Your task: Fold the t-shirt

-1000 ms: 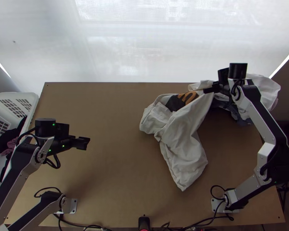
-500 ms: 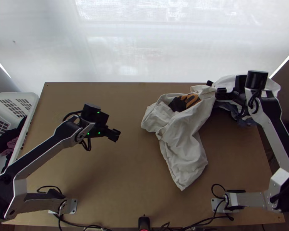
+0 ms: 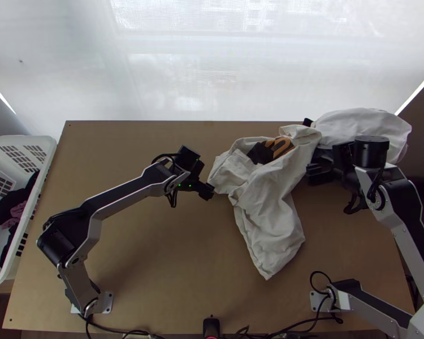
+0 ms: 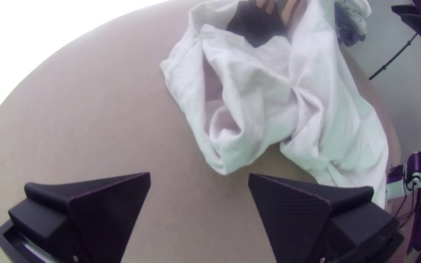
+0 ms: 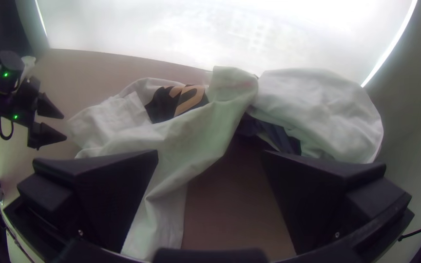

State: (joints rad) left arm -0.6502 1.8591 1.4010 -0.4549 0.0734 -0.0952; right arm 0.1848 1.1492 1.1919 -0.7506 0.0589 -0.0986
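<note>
A white t-shirt (image 3: 263,192) with a black and orange print lies bunched right of the table's middle, one part trailing toward the near edge. At its left side is my left gripper (image 3: 211,191); in the left wrist view that gripper (image 4: 199,178) stands open, with the shirt (image 4: 264,92) beyond its fingertips. On the shirt's right side, near its upper right part, is my right gripper (image 3: 319,172). The right wrist view has this gripper (image 5: 210,153) open too, the shirt (image 5: 171,136) lying beyond and below its fingers, not held.
A pile of white and dark cloth (image 3: 362,127) lies at the table's far right corner. At the left edge stands a white basket (image 3: 22,217) with dark and pink clothes. Bare wooden table (image 3: 138,243) stretches left of the shirt. Cables run along the near edge.
My left gripper has moved right across the table to the shirt's left side. My right gripper has let go of the shirt's upper right part and come toward the near edge.
</note>
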